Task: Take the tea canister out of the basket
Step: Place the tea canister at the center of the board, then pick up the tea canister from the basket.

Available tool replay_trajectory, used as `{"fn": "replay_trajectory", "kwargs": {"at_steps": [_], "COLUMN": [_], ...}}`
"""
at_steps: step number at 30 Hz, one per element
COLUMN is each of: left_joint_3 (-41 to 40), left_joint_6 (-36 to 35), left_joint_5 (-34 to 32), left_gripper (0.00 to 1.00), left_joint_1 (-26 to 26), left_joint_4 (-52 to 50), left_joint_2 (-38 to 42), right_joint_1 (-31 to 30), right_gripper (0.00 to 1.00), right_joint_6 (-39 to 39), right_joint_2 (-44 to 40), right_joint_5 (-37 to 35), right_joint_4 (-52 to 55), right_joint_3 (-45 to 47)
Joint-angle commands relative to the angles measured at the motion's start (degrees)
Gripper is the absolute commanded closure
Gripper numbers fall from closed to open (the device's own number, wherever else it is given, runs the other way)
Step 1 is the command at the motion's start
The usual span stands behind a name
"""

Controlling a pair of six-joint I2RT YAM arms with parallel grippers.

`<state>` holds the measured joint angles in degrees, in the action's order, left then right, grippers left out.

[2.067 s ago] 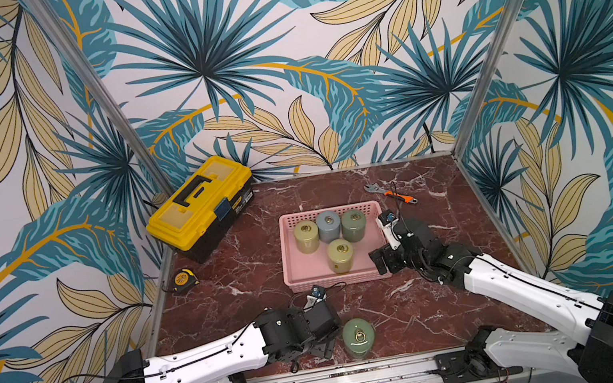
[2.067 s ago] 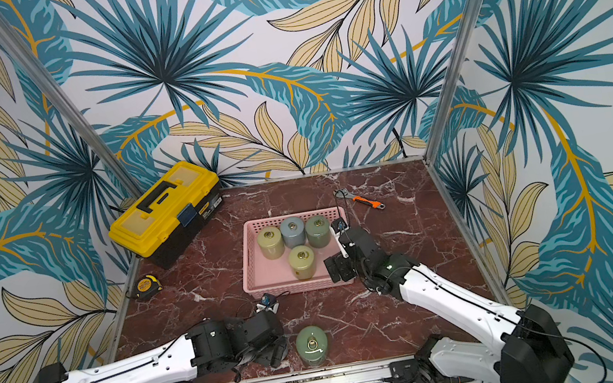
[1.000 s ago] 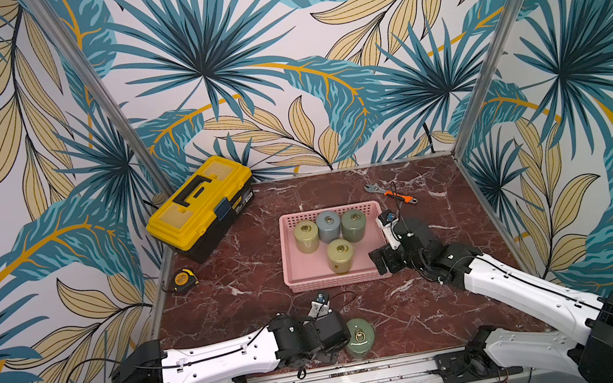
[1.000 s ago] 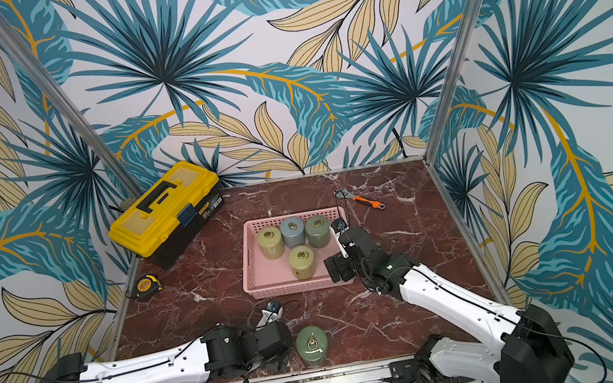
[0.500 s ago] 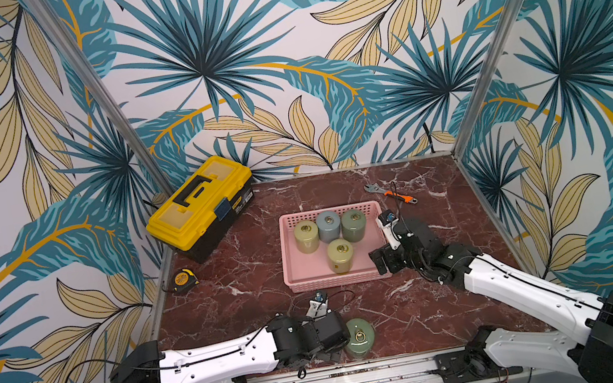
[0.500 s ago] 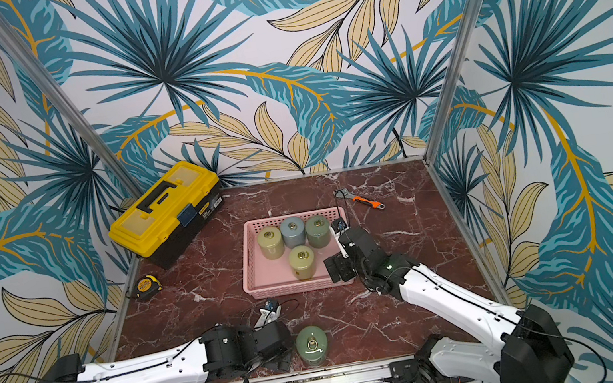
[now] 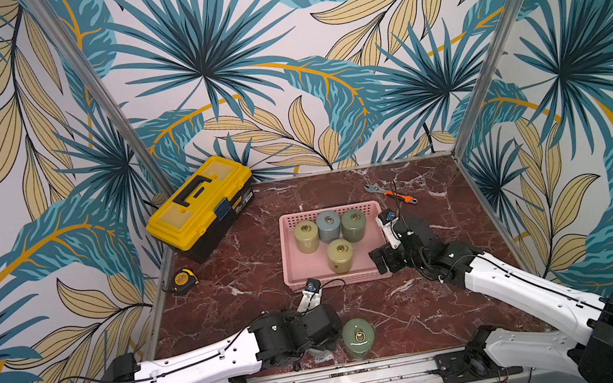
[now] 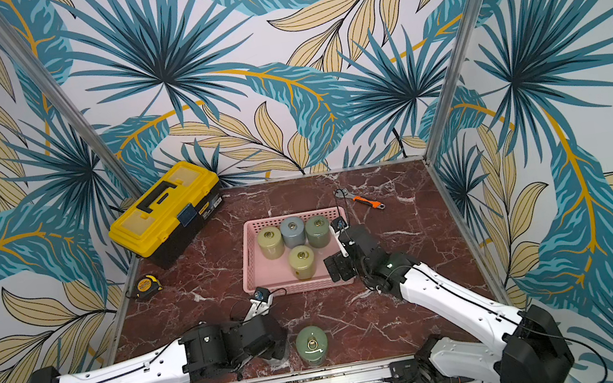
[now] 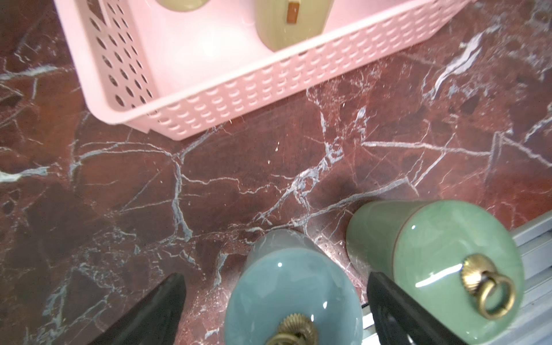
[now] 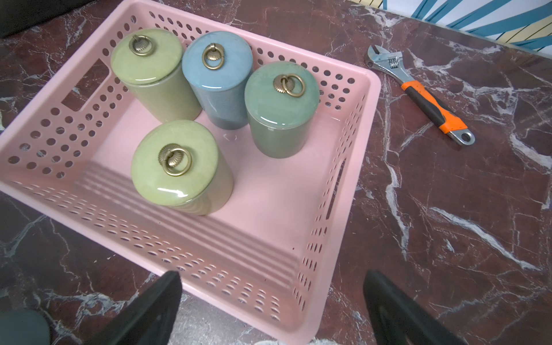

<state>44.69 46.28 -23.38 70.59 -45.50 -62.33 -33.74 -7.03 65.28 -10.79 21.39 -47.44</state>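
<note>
The pink basket (image 7: 292, 260) (image 10: 239, 239) holds several tea canisters: two yellow-green (image 10: 176, 167) (image 10: 146, 56), a blue-grey one (image 10: 216, 59) and a green one (image 10: 280, 92). Outside it, a pale blue canister (image 9: 292, 286) stands on the marble between the open jaws of my left gripper (image 9: 274, 277) (image 7: 321, 337), with a gap on each side. A green canister (image 9: 433, 254) (image 7: 358, 337) stands right beside it near the front edge. In both top views the blue one is hidden under the left gripper. My right gripper (image 10: 272, 275) (image 7: 385, 259) hangs open and holds nothing over the basket's near right corner.
A yellow toolbox (image 7: 199, 202) sits at the back left, with a tape measure (image 7: 182, 280) by the left wall. An orange-handled wrench (image 7: 391, 193) (image 10: 424, 95) lies behind the basket on the right. The metal rail (image 7: 349, 379) runs along the front edge, close to the two standing canisters.
My left arm has come forward and low to the front edge, right beside the green canister, and in the last half second has moved back a little to the left. The right arm has not moved.
</note>
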Motion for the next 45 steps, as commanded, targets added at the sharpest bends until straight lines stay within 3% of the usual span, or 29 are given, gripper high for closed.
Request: {"fn": "replay_trajectory", "kwargs": {"at_steps": [1,7,14,25,30,38,45], "left_joint_3": [2.5,2.1,-0.3,-7.3,-11.5,-20.0,-21.8], "left_joint_6": [-5.6,-14.4,-23.3,-22.9,-25.9,-31.1,-31.9], "left_joint_5": [-0.5,1.0,7.4,23.2,23.0,17.0,15.1], "left_gripper": [0.00,0.00,0.00,0.00,0.00,0.00,0.00], "left_joint_1": [-2.8,-10.0,-22.5,-40.3,-42.9,-43.0,-43.1], "left_joint_4": [3.9,9.8,20.6,41.1,47.6,57.2,56.6], "left_joint_2": [2.6,5.5,7.5,5.0,5.3,8.1,11.0], "right_joint_1": [0.1,0.1,-0.1,-1.6,-2.7,-4.3,-5.5], "right_gripper": [0.01,0.01,0.01,0.01,0.01,0.01,0.01], "right_joint_6": [-0.3,-2.1,-4.1,-3.8,-3.7,-3.8,-3.8], "right_joint_2": [0.8,4.8,8.3,14.3,17.8,24.7,30.4], "right_joint_5": [2.2,8.4,10.7,9.0,7.7,6.4,6.3], "right_joint_4": [4.0,9.7,13.3,17.7,18.2,18.3,17.8], "right_joint_3": [-2.0,-6.9,-10.8,-16.8,-19.7,-25.2,-29.3]}}
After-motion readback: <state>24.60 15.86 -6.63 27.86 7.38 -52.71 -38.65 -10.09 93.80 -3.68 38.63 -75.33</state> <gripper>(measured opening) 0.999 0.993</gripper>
